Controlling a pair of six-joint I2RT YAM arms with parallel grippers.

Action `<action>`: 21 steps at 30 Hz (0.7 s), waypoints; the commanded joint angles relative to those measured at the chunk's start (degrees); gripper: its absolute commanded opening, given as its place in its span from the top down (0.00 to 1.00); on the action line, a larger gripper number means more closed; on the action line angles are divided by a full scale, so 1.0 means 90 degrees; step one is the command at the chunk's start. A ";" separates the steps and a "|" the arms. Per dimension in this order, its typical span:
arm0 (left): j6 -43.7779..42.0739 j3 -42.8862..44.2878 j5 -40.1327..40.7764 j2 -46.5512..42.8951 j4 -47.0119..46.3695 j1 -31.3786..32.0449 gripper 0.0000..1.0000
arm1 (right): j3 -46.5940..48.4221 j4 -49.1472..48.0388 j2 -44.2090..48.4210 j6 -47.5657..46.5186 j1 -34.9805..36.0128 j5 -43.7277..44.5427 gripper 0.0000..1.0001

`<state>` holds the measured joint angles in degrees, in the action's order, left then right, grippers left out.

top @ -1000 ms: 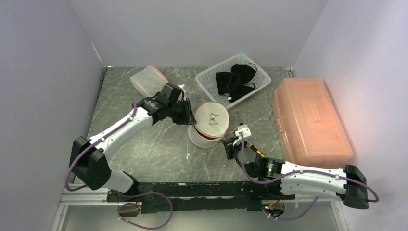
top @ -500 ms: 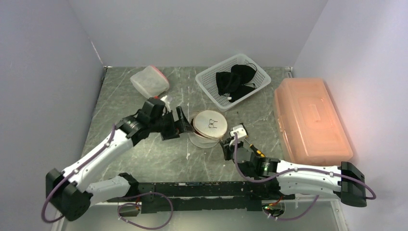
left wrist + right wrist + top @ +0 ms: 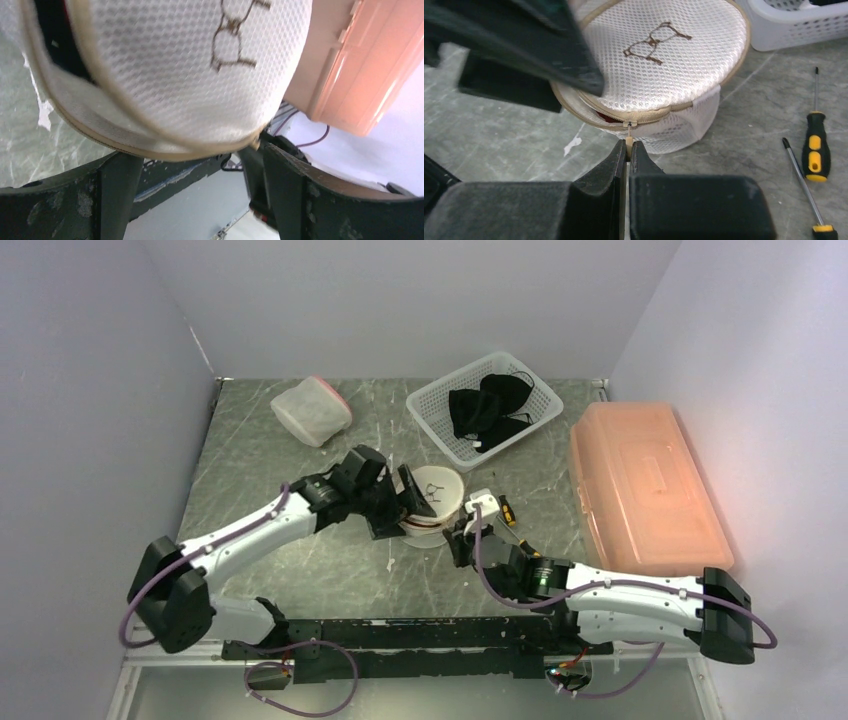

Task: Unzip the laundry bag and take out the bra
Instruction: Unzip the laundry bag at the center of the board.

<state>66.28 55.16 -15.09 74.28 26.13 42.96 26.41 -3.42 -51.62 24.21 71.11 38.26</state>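
Observation:
The laundry bag (image 3: 437, 498) is a round white mesh pouch with a brown bra drawing on its lid, lying mid-table. Its beige zip stands partly open along the near edge. Dark red fabric (image 3: 603, 117) shows in the gap, and the rest of the bra is hidden inside. My right gripper (image 3: 628, 148) is shut on the zipper pull (image 3: 628, 142) at the bag's front. My left gripper (image 3: 402, 508) is open at the bag's left rim. In the left wrist view the bag (image 3: 175, 75) bulges just beyond the spread fingers (image 3: 117, 195).
A white basket (image 3: 436, 432) holding black garments (image 3: 490, 405) stands behind the bag. A big orange lidded box (image 3: 640, 490) fills the right side. A second mesh pouch (image 3: 311, 410) lies at the back left. Two screwdrivers (image 3: 815, 145) lie right of the bag.
My left gripper opened and let go of the bag's raised lid, backed off, then came in again at the bag's left rim. The lid now lies flatter. The right gripper kept the pull.

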 commanded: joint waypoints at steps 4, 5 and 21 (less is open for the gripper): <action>-0.0054 0.0900 0.0293 0.0711 -0.0121 0.0012 0.11 | 0.0671 0.0331 -0.0087 0.0107 -0.0005 -0.0571 1.00; -0.0064 0.0918 0.0312 0.0775 -0.0110 0.0009 0.13 | 0.0706 0.0348 -0.0090 0.0142 -0.0016 -0.0599 1.00; -0.0323 0.0800 0.0497 0.1001 -0.0049 -0.0322 0.90 | 0.2046 0.2278 -0.0972 0.1205 -0.0245 -0.0693 1.00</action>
<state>64.49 61.76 -11.16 83.29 25.98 41.32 41.17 12.97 -59.59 31.68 69.76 31.70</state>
